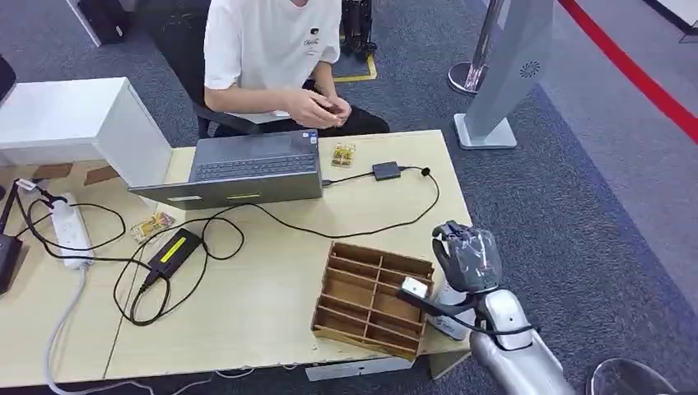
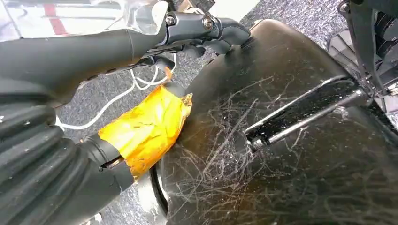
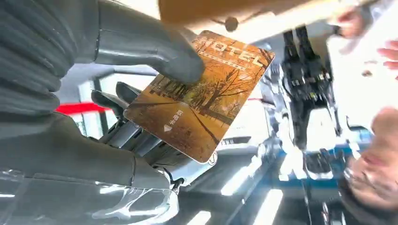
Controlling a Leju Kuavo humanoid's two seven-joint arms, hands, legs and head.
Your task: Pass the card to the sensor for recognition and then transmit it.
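Right hand point(image 1: 467, 257) raised off the desk's point(image 1: 272, 296) right edge, thumb point(image 3: 155, 51) and fingers point(image 3: 124, 133) pinching an orange hotel key card point(image 3: 199, 93). Wooden divided tray point(image 1: 372, 298) at the front right corner, just beside that hand. Laptop point(image 1: 247, 169) at the far edge, before a seated person point(image 1: 272, 49). Left hand point(image 2: 141, 126) hanging low, open and empty.

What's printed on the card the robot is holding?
An orange-brown autumn tree scene with "HOTEL" lettering on the card, held by the right hand; clearest in the right wrist view.
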